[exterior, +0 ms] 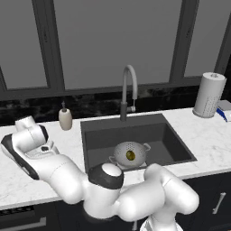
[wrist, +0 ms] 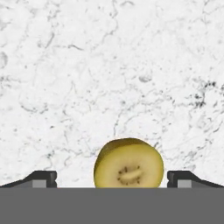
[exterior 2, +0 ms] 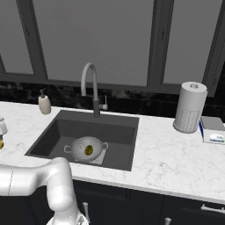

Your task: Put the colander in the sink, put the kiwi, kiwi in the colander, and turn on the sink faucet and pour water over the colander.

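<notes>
Presently the released pincer (wrist: 112,179) straddles the yellow kiwi (wrist: 128,163) on the desk (wrist: 109,65) left of the sink (exterior: 135,135); judged light, soft, slippery, best gripped across its middle.

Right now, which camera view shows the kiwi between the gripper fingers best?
The hand view: the cut yellow kiwi sits large between the open fingertips. The right base view shows a small part of it at the left edge.

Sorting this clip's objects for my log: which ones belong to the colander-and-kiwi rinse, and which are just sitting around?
Job:
colander
sink
kiwi in colander
yellow kiwi between the open end effector fingers
sink faucet

Lying about:
soap bottle
paper towel roll
blue-and-white box
</notes>
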You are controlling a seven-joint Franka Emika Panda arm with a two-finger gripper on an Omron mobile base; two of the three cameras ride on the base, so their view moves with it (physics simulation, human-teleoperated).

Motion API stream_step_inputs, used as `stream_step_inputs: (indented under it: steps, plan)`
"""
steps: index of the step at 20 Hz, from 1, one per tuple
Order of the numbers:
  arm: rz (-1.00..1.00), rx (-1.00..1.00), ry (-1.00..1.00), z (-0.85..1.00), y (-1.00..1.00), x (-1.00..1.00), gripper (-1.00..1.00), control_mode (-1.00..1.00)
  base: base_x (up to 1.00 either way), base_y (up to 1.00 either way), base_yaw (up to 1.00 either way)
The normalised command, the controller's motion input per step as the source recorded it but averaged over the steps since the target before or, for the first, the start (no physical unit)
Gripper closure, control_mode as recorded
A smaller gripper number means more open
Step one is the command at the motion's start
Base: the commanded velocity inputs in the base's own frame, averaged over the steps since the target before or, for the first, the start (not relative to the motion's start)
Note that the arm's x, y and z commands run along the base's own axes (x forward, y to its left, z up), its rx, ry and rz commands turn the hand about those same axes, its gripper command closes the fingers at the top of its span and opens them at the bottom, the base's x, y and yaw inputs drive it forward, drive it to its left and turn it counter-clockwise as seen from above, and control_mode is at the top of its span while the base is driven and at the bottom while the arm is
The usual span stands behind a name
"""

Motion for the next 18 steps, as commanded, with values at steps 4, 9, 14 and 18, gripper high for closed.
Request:
stream_step_inputs:
  steps: [4, 9, 14, 18]
  plan:
    - [0.0, 0.0, -0.01, -0.28, -0.05, -0.23, -1.0, -1.0, 0.0, 0.0, 0.0]
    - [0.0, 0.0, -0.06, -0.25, -0.02, -0.23, -1.0, -1.0, 0.0, 0.0, 0.0]
    - [0.0, 0.0, -0.09, -0.24, -0.15, -0.12, -1.0, -1.0, 0.0, 0.0, 0.0]
    - [0.0, 0.0, -0.09, -0.21, -0.21, 0.0, -1.0, -1.0, 0.0, 0.0, 0.0]
